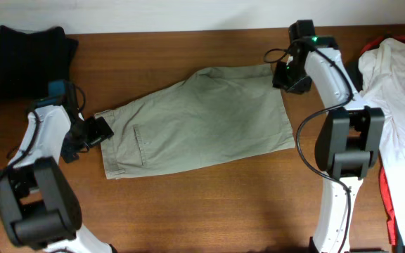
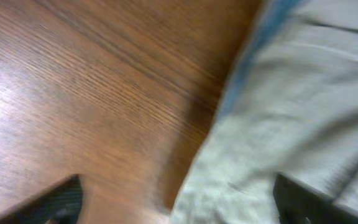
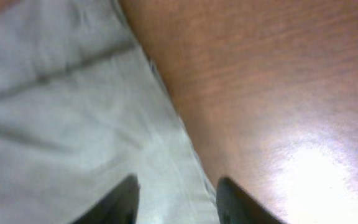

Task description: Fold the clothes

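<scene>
- Your khaki-olive shorts (image 1: 195, 119) lie spread flat in the middle of the table (image 1: 209, 204). The waistband points to your left arm and the leg hems to your right arm.
- Your left gripper (image 1: 98, 131) sits low at the waistband end of the shorts. In the left wrist view its fingers (image 2: 58, 202) stand wide apart. One is over bare wood and the other over the cloth, with the edge of the shorts running between them. It has hold of nothing.
- Your right gripper (image 1: 285, 76) is at the far hem corner of the shorts. In the right wrist view its fingers (image 3: 120, 198) are parted by a moderate gap. The hem edge lies in that gap, cloth on one side and wood on the other. You see no pinch on the fabric.
- A black garment (image 1: 23, 60) lies bunched at the far left corner, well apart from the shorts.
- A white garment (image 1: 399, 105) lies along the right edge, with red cloth (image 1: 385, 193) showing beside it.
</scene>
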